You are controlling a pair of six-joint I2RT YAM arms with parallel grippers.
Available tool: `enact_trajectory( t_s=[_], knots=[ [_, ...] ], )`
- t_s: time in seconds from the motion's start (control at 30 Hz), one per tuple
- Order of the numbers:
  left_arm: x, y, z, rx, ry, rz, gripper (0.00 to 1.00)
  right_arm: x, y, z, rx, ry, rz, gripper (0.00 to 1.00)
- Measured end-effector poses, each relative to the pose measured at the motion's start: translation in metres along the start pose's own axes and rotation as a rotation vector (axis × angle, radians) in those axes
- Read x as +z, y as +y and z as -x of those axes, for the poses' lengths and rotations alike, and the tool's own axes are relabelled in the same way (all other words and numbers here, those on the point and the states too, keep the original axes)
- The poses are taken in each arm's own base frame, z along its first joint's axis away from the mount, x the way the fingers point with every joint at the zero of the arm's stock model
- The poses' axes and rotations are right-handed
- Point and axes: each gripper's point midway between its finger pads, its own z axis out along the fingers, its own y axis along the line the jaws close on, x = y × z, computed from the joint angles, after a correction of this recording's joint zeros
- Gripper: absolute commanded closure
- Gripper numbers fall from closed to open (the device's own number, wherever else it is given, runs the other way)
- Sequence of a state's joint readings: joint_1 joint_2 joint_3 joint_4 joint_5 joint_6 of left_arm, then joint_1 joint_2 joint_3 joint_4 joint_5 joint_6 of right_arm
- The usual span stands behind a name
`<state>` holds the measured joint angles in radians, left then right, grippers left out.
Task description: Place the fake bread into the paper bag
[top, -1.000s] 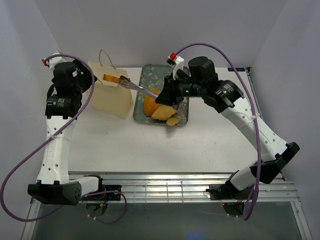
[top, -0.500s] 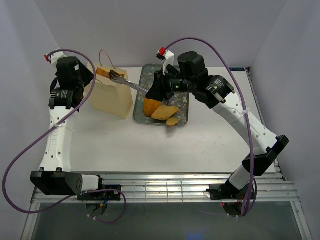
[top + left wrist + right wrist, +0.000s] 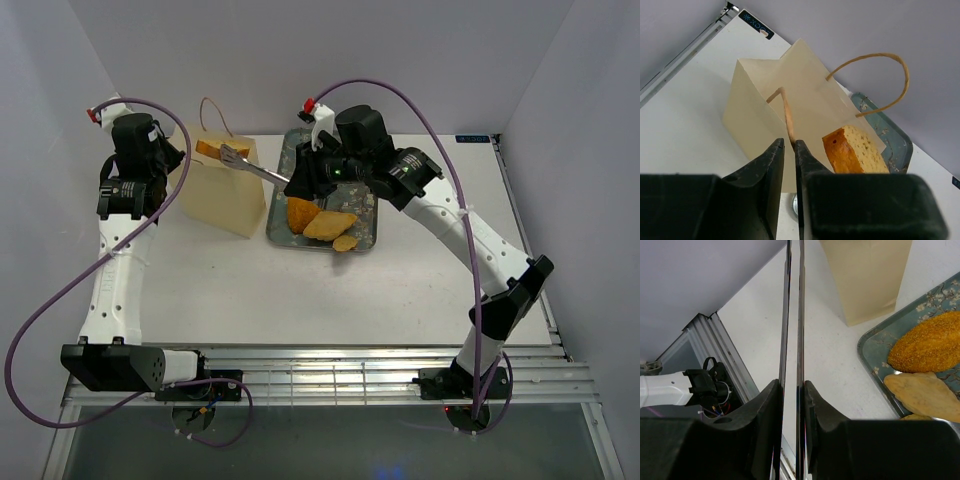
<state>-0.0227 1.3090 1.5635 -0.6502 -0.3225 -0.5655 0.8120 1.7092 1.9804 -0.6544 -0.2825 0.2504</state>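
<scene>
The cream paper bag (image 3: 222, 195) stands left of the tray. My left gripper (image 3: 788, 145) is at its near side, jaws nearly together on the near cord handle (image 3: 786, 112). My right gripper (image 3: 792, 387) is shut on metal tongs (image 3: 262, 172). The tongs reach left and hold the brown-crusted slice (image 3: 210, 150) over the bag's mouth; the left wrist view also shows this slice (image 3: 855, 150). On the tray lie the orange loaf (image 3: 300, 213), the pale flat slice (image 3: 330, 224) and the small tan bit (image 3: 346, 242).
The floral grey-green tray (image 3: 300, 145) sits at the middle back of the white table, touching the bag's right side. The bag's far handle (image 3: 885, 80) loops upward. Grey walls close in at the back and both sides.
My left gripper has closed from wide open onto the bag's near handle. The right arm has carried the tongs and slice leftward, a little further over the bag's mouth.
</scene>
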Motion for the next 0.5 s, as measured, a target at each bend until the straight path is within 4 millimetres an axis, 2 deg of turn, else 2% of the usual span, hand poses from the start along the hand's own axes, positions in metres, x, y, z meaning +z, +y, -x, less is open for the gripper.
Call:
enact_trajectory(
  t_s=[0.2, 0.5],
  knots=[
    [-0.002, 0.002, -0.004, 0.002, 0.011, -0.004, 0.8, 0.009, -0.005, -0.002, 0.008, 0.007, -0.01, 0.9],
    [-0.002, -0.004, -0.009, 0.003, 0.035, -0.04, 0.89, 0.011, 0.002, 0.03, -0.005, -0.06, 0.001, 0.89]
  ],
)
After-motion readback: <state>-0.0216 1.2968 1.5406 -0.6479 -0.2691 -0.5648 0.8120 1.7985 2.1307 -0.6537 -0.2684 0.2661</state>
